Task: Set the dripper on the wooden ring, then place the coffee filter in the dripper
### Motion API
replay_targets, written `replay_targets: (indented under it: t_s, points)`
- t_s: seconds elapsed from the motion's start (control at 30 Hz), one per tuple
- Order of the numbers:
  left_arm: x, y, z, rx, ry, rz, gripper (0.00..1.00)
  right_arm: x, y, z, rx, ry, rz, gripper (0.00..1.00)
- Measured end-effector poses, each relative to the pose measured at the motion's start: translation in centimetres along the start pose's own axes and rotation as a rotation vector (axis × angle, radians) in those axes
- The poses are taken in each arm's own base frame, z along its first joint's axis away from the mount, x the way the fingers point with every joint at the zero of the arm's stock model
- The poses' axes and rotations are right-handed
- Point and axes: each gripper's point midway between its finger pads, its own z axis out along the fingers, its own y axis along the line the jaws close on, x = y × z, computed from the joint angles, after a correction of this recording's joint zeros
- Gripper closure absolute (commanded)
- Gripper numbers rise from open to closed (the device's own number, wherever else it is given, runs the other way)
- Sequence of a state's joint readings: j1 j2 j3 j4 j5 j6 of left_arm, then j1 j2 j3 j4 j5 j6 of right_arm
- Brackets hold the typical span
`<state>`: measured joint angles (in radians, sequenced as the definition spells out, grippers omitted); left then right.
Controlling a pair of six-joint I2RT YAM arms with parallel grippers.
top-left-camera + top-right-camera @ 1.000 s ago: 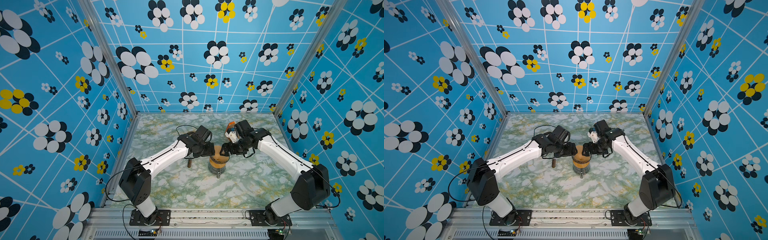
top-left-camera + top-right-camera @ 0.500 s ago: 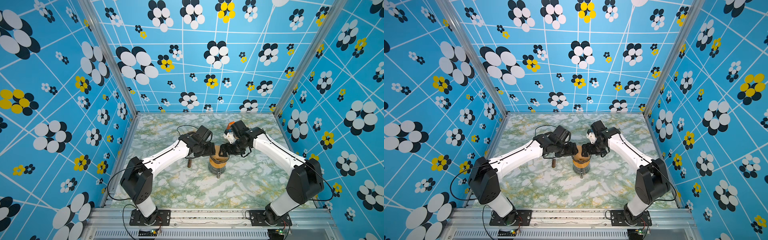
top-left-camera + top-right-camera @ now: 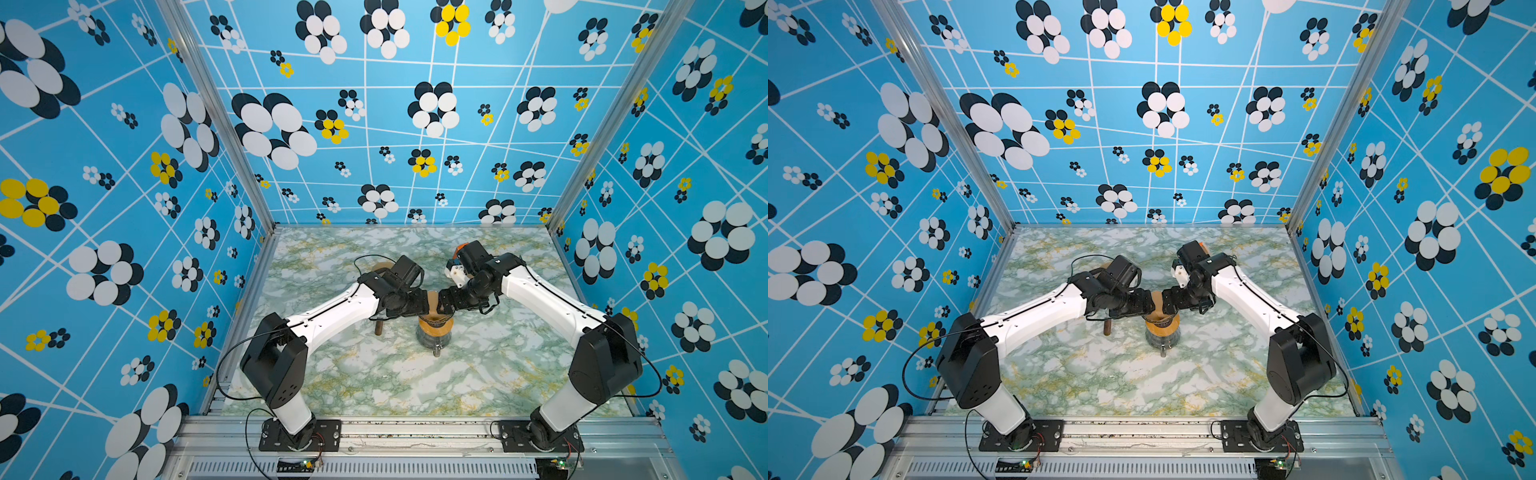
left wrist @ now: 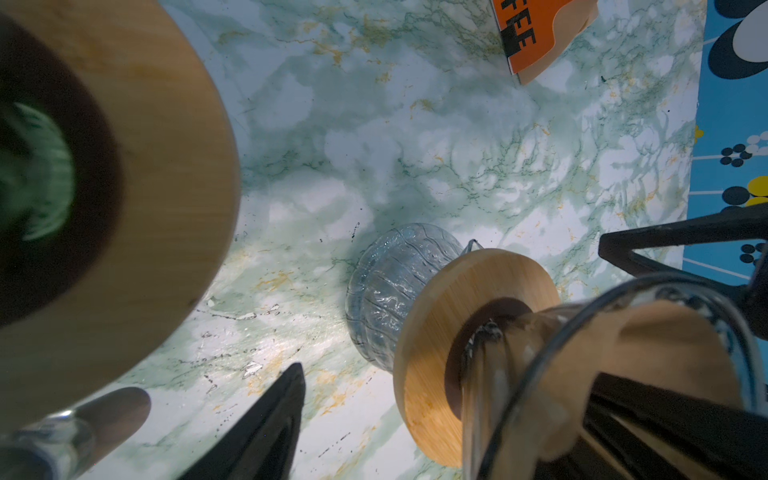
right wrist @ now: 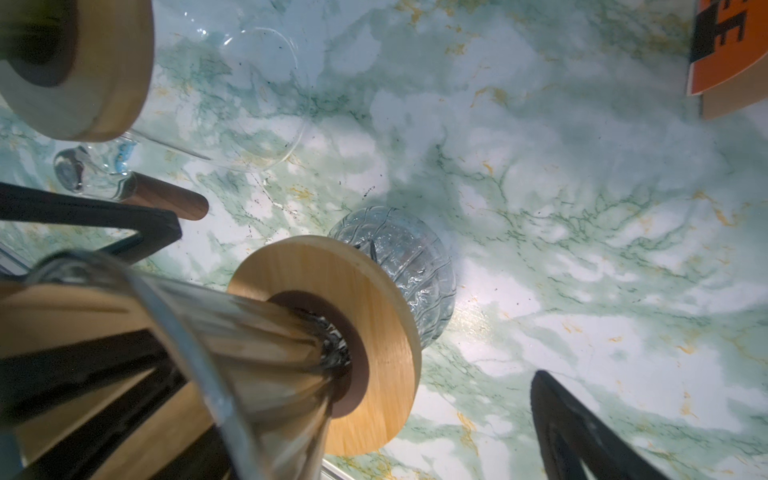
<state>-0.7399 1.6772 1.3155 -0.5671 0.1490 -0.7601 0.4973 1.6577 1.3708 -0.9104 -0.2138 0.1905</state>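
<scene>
Robot test cell in a lab, not a lived-in room. Walls [image 3: 124, 208] papered in a blue flower-and-grid print, framed by bare aluminium posts [image 3: 216, 124]. Desk [image 3: 374, 382] covered in marble-look film. My two white-and-black arms [image 3: 332, 316] are bolted to a metal rail [image 3: 415, 428] at the front edge. A bare circuit board [image 3: 305, 464] with a green light sits below.

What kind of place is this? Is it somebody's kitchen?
Probably a robot test booth, not a kitchen: flowered blue walls close in a marble-look table, two robot arms are bolted to a metal rail, and a coffee dripper sits between them.
</scene>
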Motion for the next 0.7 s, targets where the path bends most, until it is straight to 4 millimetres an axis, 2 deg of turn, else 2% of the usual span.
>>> replay_targets:
  t_s: [0.43,0.7]
  points:
    - [-0.1,-0.3,0.1,0.02,-0.004,0.004,0.24,0.1,-0.9,-0.1,0.071,-0.008,-0.008,0.07]
    - [0.0,-0.4,0.1,0.022,0.0,0.009,0.23,-0.5,-0.4,-1.9,0.057,-0.079,-0.01,0.09]
